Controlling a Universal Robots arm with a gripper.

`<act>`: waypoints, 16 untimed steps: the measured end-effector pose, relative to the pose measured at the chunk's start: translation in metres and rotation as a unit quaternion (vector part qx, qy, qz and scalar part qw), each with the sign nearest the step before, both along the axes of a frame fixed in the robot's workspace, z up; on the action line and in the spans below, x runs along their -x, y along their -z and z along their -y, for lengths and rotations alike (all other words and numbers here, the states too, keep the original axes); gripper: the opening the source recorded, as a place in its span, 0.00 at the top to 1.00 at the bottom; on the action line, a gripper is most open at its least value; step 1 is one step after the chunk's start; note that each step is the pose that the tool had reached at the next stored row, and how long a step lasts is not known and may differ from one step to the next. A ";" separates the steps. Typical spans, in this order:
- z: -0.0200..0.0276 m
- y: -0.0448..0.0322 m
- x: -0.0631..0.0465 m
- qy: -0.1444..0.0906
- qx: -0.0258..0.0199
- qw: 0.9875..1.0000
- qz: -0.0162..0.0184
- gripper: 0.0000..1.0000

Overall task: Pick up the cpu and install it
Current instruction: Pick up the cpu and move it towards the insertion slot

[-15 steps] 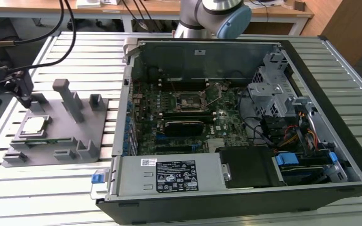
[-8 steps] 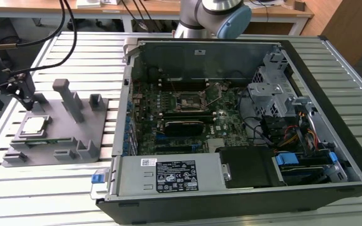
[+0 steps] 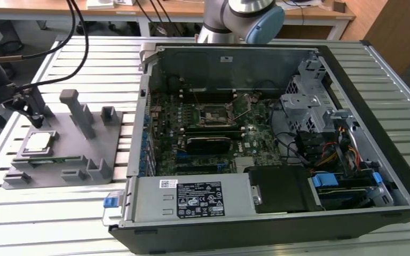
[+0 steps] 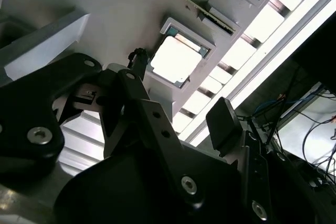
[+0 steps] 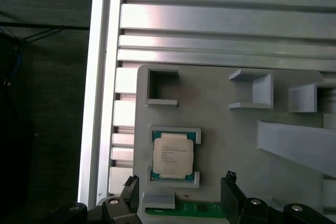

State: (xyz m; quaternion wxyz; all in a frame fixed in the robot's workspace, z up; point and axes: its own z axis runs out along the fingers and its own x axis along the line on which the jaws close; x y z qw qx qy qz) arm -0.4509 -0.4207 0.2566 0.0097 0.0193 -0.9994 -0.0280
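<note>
The cpu [image 3: 38,143] is a small square chip with a silvery top. It lies flat in a shallow pocket at the left side of the grey fixture tray [image 3: 84,149], at the exterior view's left. My gripper [image 3: 40,118] hangs just above and slightly behind it, open and holding nothing. In the first wrist view the cpu [image 5: 171,155] lies ahead of the gripper [image 5: 180,182], and its two dark fingertips [image 5: 229,179] stand wider than the chip. In the second wrist view the cpu [image 4: 176,60] shows bright beyond the open gripper [image 4: 181,90].
An open computer case [image 3: 376,106] lies to the exterior view's right of the tray, its motherboard socket [image 3: 215,114] exposed with black RAM sticks [image 3: 209,141] nearby. Tall posts [image 3: 77,112] rise from the tray beside the gripper. The ribbed metal table [image 3: 62,213] edge runs close to the tray.
</note>
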 end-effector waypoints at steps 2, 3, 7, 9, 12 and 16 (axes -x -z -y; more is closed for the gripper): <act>0.0000 0.0017 0.000 0.000 0.000 1.000 0.000 0.28; 0.0000 0.0023 0.000 0.000 0.000 1.000 0.000 0.28; 0.0000 0.0043 0.000 0.000 0.000 1.000 0.000 0.28; 0.0000 0.0052 0.000 0.000 0.000 1.000 0.000 0.28; 0.0000 0.0067 0.000 0.000 0.000 1.000 0.000 0.28; 0.0000 0.0088 0.000 0.000 0.001 1.000 0.000 0.28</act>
